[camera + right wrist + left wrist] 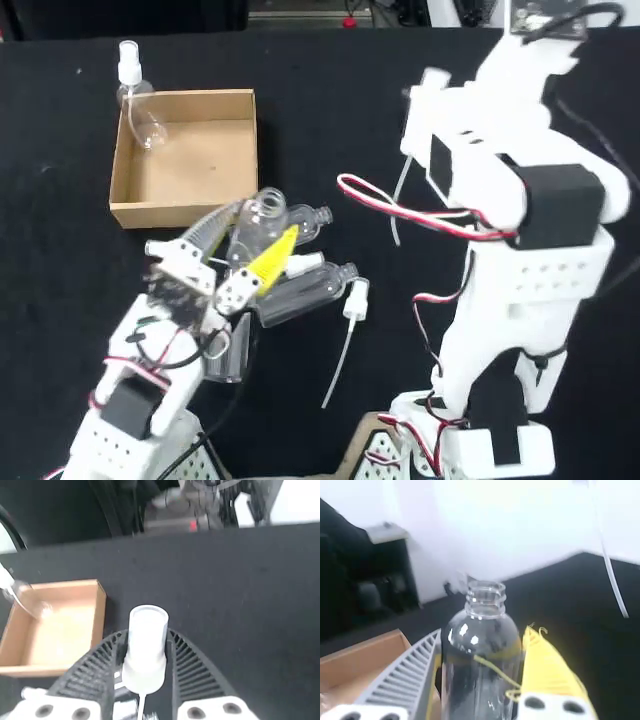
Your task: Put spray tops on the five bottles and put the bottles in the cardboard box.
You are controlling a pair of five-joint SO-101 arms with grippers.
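A clear bottle [262, 212] with an open neck is clamped between the grey and yellow fingers of the left gripper [266, 220], just beside the near edge of the cardboard box [185, 160] on the black surface [60, 260]. In the left wrist view, the bottle [480, 665] is seen upright between the grey finger [405, 680] and the yellow finger [547, 672], with the left gripper [484, 632] closed on its shoulders and a corner of the box [360, 655] beside it. A white spray top [145, 652] is held by the right gripper [146, 635], pinched between its two dark ribbed fingers; from above, the right gripper [425, 85] is raised over the surface well apart from the box, and the top's thin tube [398, 205] hangs down below it. A capped bottle [140, 110] is lodged at the far corner of the box, its white top sticking out over the rim; the same corner and bottle [12, 592] are seen from the right wrist. More clear bottles [310, 292] lie on their sides just beyond the left gripper, and a loose spray top [356, 298] lies beside them, its tube trailing across the surface.
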